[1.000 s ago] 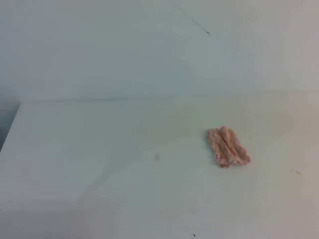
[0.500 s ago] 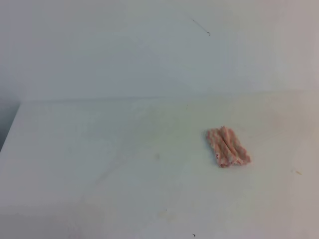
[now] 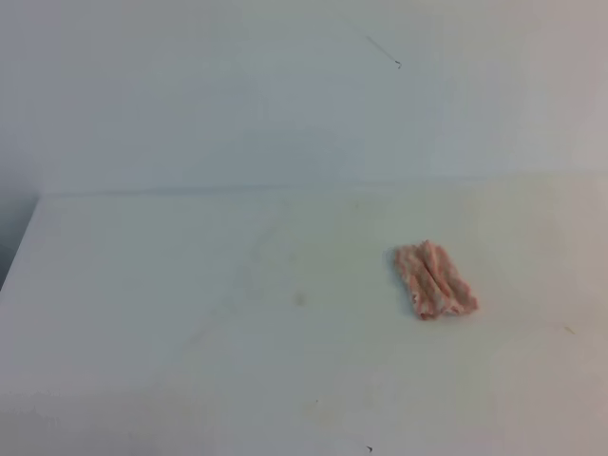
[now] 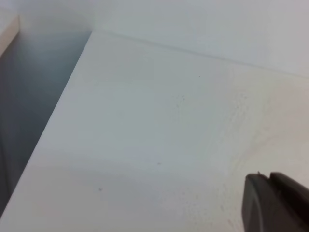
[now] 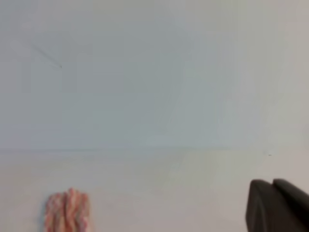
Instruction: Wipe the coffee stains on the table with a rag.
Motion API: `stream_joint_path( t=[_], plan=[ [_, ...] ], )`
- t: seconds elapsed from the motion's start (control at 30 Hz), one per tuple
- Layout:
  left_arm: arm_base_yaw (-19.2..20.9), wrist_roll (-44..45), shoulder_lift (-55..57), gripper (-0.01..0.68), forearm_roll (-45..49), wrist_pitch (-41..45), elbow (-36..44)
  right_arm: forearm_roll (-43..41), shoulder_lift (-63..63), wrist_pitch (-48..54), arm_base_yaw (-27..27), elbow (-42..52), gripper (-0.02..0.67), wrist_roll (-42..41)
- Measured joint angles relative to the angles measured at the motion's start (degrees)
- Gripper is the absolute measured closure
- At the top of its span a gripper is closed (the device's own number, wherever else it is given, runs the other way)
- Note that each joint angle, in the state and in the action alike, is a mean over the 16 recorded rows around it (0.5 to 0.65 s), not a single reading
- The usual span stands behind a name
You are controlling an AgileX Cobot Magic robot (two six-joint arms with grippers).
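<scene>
One rag (image 3: pixel 435 279), pink-and-white checked, is lying flat and folded along a centre crease on the right half of the table (image 3: pixel 142 285), untouched; it is also showing at the lower left of the right wrist view (image 5: pixel 67 211)

Coffee stains (image 3: pixel 285 275): a very faint tan blotch is showing left of the rag, apart from it, with a small darker speck (image 3: pixel 300 299) near its lower edge; the outline is too pale to trace with certainty. In the left wrist view a similar pale tan tinge (image 4: pixel 260 130) is spreading over the right part of the tabletop

Left claw (image 4: pixel 275 203): only a dark corner is showing at the lower right of its own camera; whether it is parted or closed I cannot tell, and nothing is visibly held

Right claw (image 5: pixel 277 205): likewise only a dark corner at the lower right; opening cannot be told, nothing visibly held

Neither arm is appearing in the high view

Progress, as a judgement: nothing is being wiped yet. The rag is waiting to be picked up, and carrying it to the blotch and rubbing are all remaining
</scene>
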Motion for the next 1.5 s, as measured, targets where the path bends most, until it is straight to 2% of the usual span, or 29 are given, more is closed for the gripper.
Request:
stream_joint_path(
  t=[0.23,0.5,0.83,1.5],
  plan=[
    [0.0,0.0,0.0,0.674,0.0,0.0,-0.2,0.4,-11.8,-7.0,-6.3,15.6,0.650,0.0],
    [0.0,0.0,0.0,0.674,0.0,0.0,0.0,0.5,-20.7,-4.4,-9.4,24.1,0.651,0.0],
    [0.0,0.0,0.0,0.674,0.0,0.0,0.0,0.0,-22.8,0.1,-9.7,26.1,0.651,-0.1],
    [0.0,0.0,0.0,0.674,0.0,-0.1,0.3,0.0,-22.7,0.2,-9.7,25.8,0.651,-0.1]
  ],
)
